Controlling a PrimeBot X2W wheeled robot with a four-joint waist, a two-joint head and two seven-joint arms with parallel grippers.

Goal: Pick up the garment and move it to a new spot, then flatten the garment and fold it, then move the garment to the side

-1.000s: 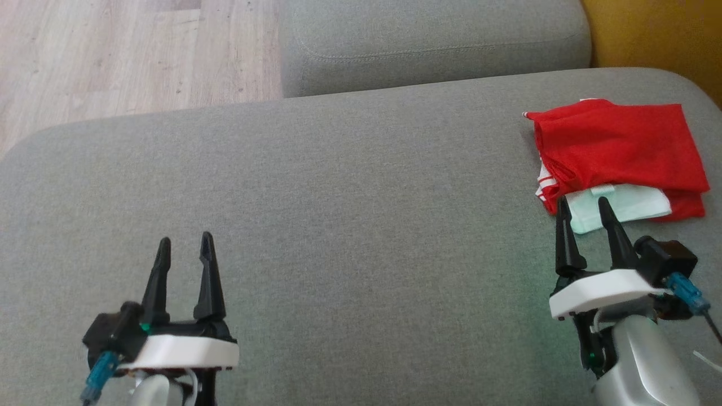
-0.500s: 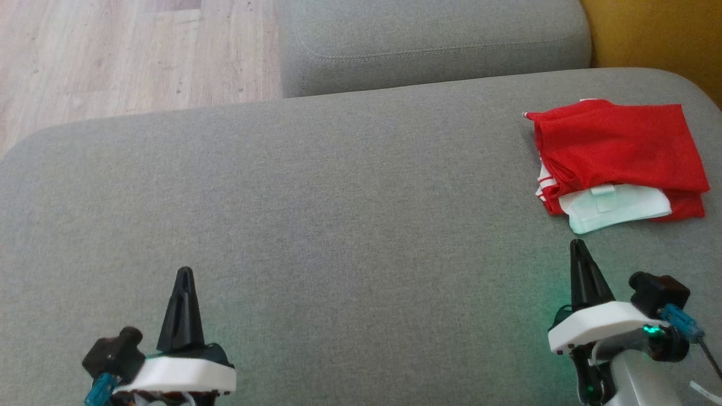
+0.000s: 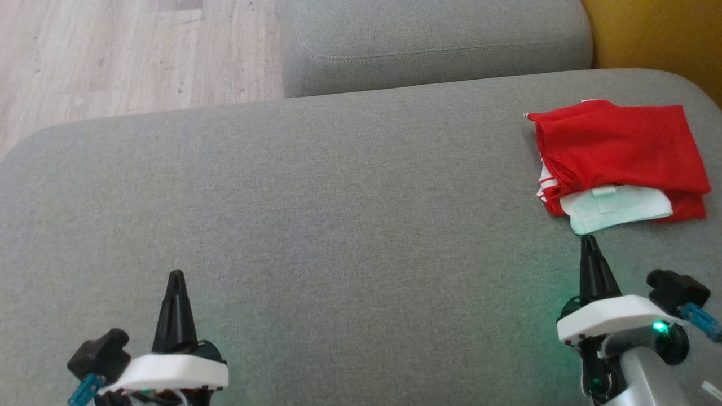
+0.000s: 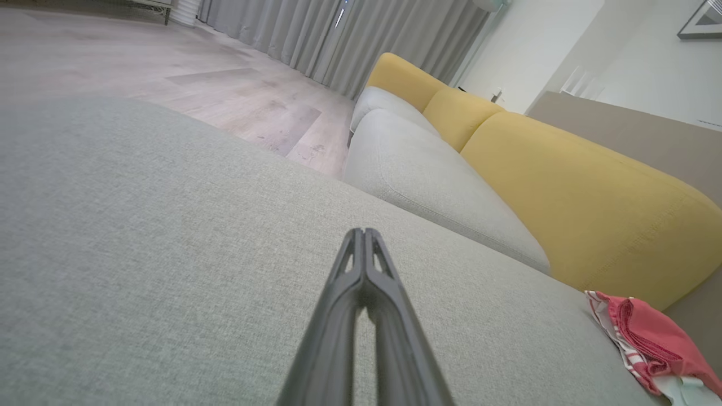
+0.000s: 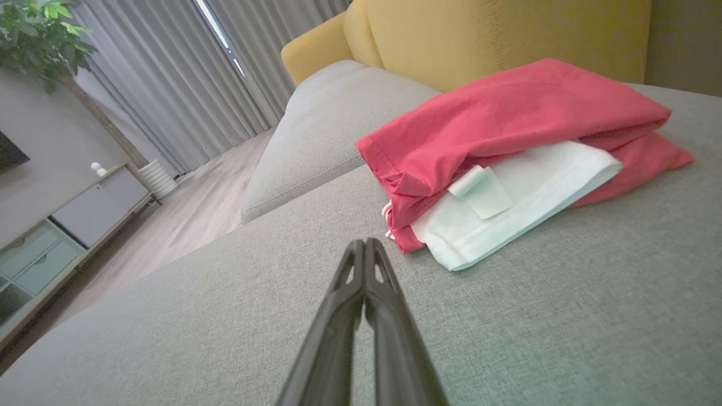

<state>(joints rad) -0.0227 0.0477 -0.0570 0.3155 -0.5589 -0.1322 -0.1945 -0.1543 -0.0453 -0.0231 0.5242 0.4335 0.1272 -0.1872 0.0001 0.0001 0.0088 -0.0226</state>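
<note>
- The left claw [image 3: 176, 277] sits low at the lower left of the head view. Its fingers point up the frame over the grey seat [image 3: 338, 197], tips pressed together, clenched on nothing.
- A second ago its fingers stood apart and higher in the frame. Now they form one dark spike, drawn back toward the bottom edge.
- The right claw [image 3: 588, 242] stands at the lower right, likewise clenched and empty, with a green light glowing on the arm below it.
- A second ago its spread tips overlapped the white near edge of the red cloth. Now they are pulled back clear of it.
- The garment [image 3: 617, 146], red with a white layer showing at its near edge, lies folded at the seat's far right, near the yellow backrest [image 3: 648, 28].
- It lies just ahead of the right claw's tip, not touching it, and well apart from the left claw.
</note>
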